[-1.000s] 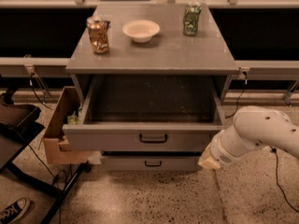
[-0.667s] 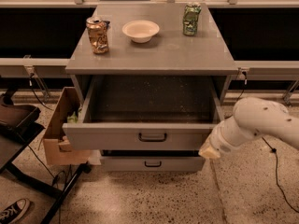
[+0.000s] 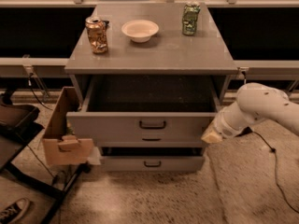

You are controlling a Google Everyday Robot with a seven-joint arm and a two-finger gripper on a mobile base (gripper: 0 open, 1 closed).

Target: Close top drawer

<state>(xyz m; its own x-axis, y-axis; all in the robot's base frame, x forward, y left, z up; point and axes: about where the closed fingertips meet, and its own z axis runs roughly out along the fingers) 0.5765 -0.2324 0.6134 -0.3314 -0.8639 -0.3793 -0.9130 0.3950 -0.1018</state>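
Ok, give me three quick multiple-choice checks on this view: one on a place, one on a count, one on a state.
1. Where is the end effector?
A. beside the right end of the top drawer front
B. out of view
C. at the left edge of the view

2. How many cans stand on the cabinet top?
A. one
B. two
C. four

3. The top drawer is:
A. fully shut
B. pulled out, open
C. lifted out and lying on the floor

Answers:
1 A: the arm's pale tip sits by the front panel's right end.
2 B: a crushed orange can stands left of the white bowl and a green can right of it.
3 B: its dark inner floor shows behind the front panel.
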